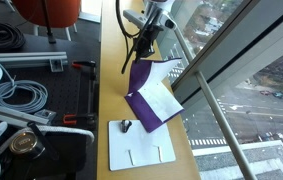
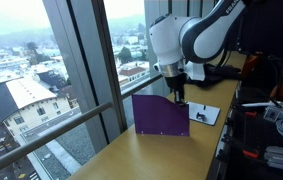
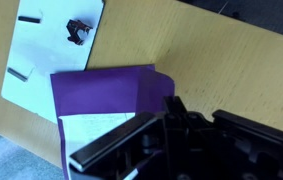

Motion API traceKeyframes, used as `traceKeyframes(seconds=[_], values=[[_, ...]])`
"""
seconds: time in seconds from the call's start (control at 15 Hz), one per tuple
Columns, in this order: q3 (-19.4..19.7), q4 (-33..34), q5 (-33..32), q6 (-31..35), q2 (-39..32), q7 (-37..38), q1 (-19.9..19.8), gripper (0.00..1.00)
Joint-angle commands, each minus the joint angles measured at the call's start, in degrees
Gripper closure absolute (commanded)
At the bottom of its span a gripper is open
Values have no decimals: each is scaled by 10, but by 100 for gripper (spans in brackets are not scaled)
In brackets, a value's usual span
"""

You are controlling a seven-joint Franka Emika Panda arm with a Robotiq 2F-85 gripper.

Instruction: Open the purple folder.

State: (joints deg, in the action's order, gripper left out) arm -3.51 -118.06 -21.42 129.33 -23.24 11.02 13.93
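**Purple cover held up, not yet laid flat**

The thin flat purple folder with white paper inside lies on the long, light wooden worktop, next to the big window. Its top cover stands up almost straight. The black robot claw comes down from above and sits right at the top edge of that cover. It looks pressed together on the edge, pinching the cover, since the cover could not stand like that alone.

So the folder is just under the claw. The held edge is up high. The folded edge is down low on the worktop. To finish, I think the claw must swing the high edge over and away from the white paper sheet, so the cover drops flat on the far side of the fold.

A flat white board with a small dark clip lies just beside the folder. I cannot tell if they touch.

The fingertips are hard to see. In the wrist view the claw is a dark lump that hides part of the folder, and in an exterior view the cover hides the paper.
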Motion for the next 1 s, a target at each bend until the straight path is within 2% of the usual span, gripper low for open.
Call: traceKeyframes(seconds=[0.0,0.47,0.93], values=[[-13,-14,9,22,8,-30,-5,100],[-27,-28,28,13,6,-73,-9,100],[-40,-37,73,7,5,-117,-14,100]])
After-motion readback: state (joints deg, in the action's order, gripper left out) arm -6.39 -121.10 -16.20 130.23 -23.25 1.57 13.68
